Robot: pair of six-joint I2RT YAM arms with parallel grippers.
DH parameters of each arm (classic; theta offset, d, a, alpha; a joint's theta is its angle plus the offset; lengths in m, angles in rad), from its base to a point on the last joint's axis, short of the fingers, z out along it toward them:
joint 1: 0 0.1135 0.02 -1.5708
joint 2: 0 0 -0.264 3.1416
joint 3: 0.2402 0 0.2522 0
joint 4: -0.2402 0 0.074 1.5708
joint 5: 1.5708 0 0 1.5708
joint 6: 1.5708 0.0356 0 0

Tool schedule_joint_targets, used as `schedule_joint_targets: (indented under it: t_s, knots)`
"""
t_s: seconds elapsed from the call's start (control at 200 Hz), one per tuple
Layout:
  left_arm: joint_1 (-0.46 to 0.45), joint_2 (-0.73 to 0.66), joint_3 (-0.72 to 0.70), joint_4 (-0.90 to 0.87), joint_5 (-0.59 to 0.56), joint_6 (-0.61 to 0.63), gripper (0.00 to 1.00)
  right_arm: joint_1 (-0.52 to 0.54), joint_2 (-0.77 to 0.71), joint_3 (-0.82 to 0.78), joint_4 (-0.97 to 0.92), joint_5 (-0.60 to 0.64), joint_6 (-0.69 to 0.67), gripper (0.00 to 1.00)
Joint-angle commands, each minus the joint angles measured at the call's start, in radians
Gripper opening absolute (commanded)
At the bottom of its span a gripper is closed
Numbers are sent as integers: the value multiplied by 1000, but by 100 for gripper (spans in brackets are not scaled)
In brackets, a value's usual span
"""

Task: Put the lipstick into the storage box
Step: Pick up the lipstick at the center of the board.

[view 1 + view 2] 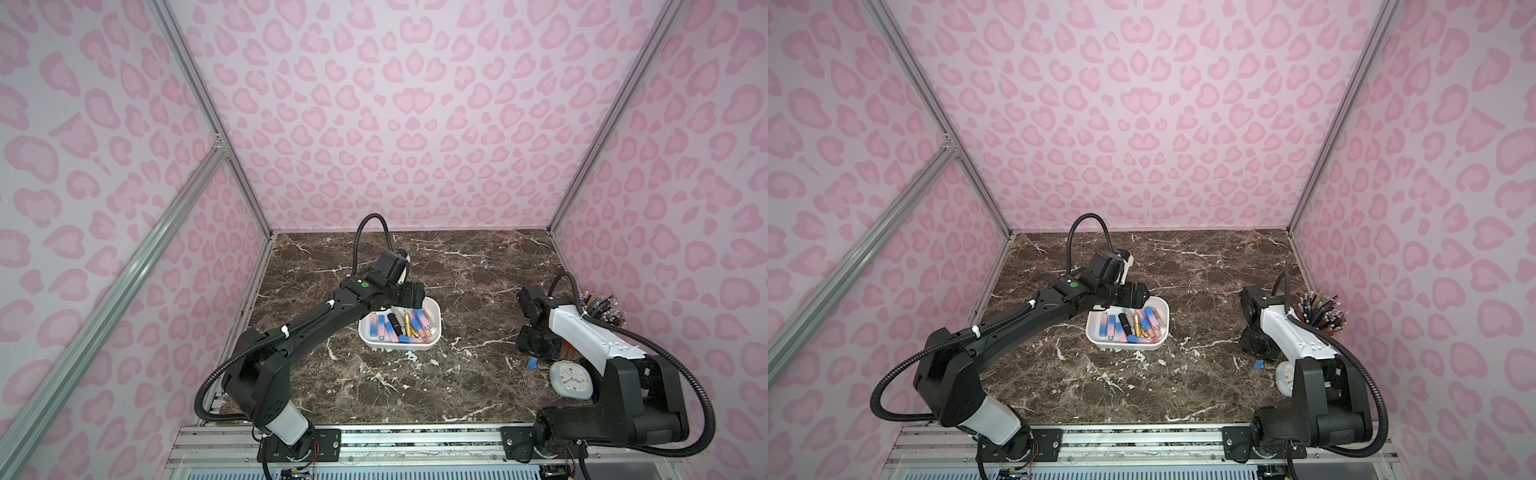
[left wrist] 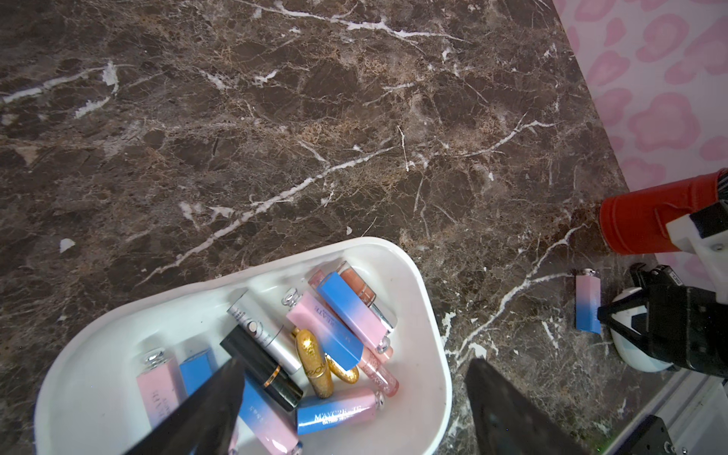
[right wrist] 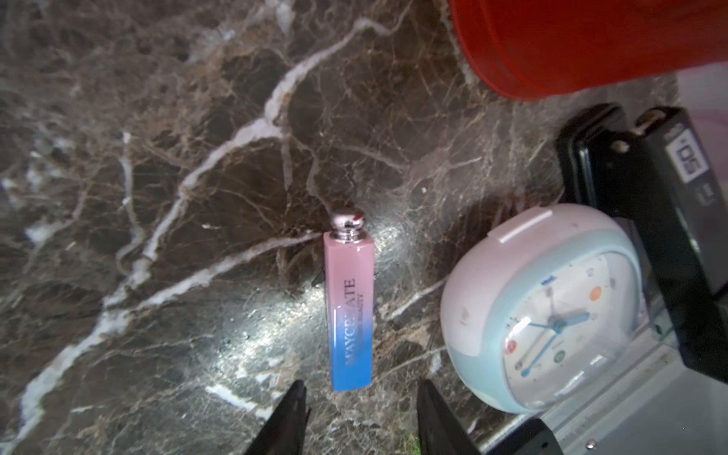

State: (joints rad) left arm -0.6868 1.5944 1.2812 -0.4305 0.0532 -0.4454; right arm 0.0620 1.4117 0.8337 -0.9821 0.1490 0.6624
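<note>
Lipstick outstanding: in both top views one pink-and-blue lipstick [image 1: 531, 364] lay flat on the marble table [image 1: 457, 270] at the near right. It was well apart from the storage box [image 1: 437, 311] at centre, which already held a heap of other lipsticks. The right gripper [image 1: 536, 353] stood directly over it. A clock [image 1: 571, 380] lay just beside it on the near right, and a red cup [image 1: 598, 309] of pencils stood farther back. The left gripper [image 1: 411, 293] hung over the box's far edge.

Left wrist view: its fingers [image 2: 220, 394] stood wide apart with nothing between them, above the box contents. The loose lipstick [image 2: 587, 305] showed beyond the box's right rim, with bare table between.

Right wrist view: that gripper's fingers [image 3: 291, 413] stood apart and empty, either side of the blue end of the lipstick [image 3: 348, 311], not touching it. The case was square-sided and glossy, with a silver knob at the pink end.

Judgement: light, rigid and not fragile, but slick. The flat sides favour a pinch across the middle of the body, not on the rounded knob. The clock [image 3: 543, 307] sat close on one side, so that finger has little room and might nudge it. The other side was open table. The path left to the box looked clear, and its low rim calls for only a small lift. The left arm over the box is the one obstruction to watch.
</note>
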Motion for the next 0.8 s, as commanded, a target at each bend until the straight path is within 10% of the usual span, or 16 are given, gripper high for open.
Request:
schedule_joint_targets:
  t_s: [0.0, 0.27, 0.795]
  knots:
    - [0, -17, -2, 20, -1, 2, 91, -16, 32, -14, 34, -29, -18, 47]
    - [-6, -11, 8, 6, 50, 31, 91, -28, 89, -22, 88, -41, -21, 45]
    - [-61, 118, 125, -28, 510, 183, 91, -44, 197, 17, 156, -64, -42, 41]
